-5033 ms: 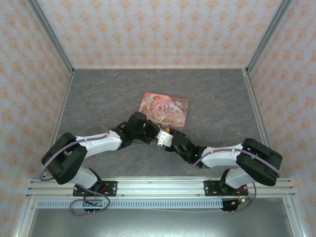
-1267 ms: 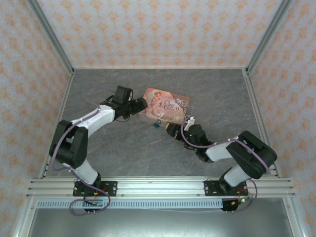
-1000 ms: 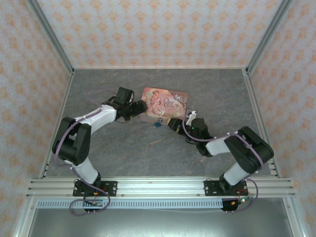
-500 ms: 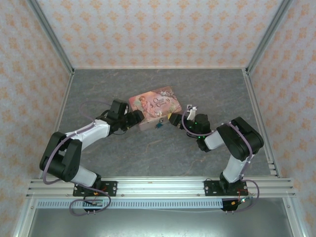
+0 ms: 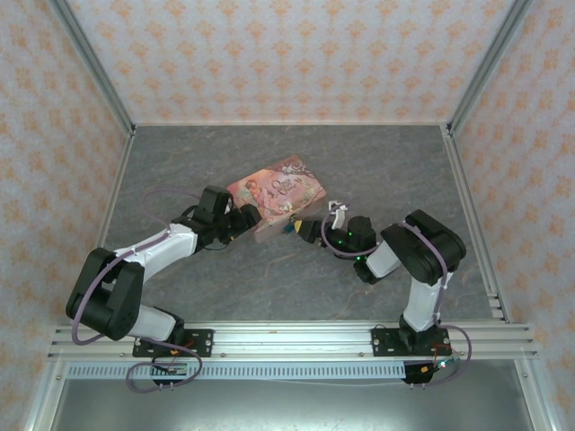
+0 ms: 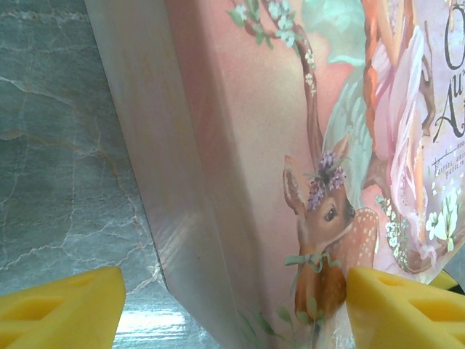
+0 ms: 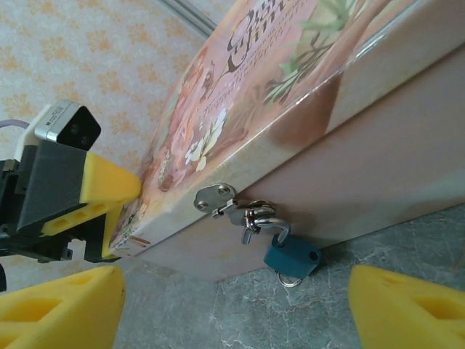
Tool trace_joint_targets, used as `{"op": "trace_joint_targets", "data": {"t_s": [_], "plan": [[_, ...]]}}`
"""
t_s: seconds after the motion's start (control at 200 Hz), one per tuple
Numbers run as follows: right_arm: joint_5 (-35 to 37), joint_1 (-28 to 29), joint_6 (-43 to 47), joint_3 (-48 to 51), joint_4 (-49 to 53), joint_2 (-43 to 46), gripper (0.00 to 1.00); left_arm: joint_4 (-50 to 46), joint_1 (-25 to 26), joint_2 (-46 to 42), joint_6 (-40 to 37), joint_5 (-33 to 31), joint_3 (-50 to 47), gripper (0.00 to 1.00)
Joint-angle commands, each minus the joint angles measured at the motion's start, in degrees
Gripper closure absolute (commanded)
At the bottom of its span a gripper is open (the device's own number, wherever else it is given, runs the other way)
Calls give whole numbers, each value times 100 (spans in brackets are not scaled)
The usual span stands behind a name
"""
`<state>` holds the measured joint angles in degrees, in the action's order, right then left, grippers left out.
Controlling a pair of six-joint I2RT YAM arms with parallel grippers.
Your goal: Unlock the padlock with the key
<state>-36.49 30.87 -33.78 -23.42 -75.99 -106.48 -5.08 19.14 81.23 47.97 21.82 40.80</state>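
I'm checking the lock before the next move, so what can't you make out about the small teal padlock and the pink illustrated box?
Keyhole of the small teal padlock: right wrist view, faces down, hidden by its own body.
Small metal loop below it: right wrist view, too small to identify.
Far end of the pink illustrated box: left wrist view, cut off by frame edges.

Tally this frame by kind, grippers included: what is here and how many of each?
Pink box: 1
Blue padlock: 1
Grippers: 2, left gripper and right gripper
Total: 4
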Motion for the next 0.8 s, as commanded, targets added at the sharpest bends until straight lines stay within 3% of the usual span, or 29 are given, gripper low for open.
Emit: {"op": "trace_joint_targets", "data": {"t_s": [0.0, 0.52, 0.796], "plan": [[-139, 81, 46, -268, -427, -195, 21, -788, 64, 126, 1, -322, -239, 22], [-373, 197, -17, -879, -433, -808, 22, -780, 88, 244, 42, -315, -177, 22], [-670, 238, -15, -1015, -435, -890, 29, -757, 99, 319, 53, -315, -142, 22]]}}
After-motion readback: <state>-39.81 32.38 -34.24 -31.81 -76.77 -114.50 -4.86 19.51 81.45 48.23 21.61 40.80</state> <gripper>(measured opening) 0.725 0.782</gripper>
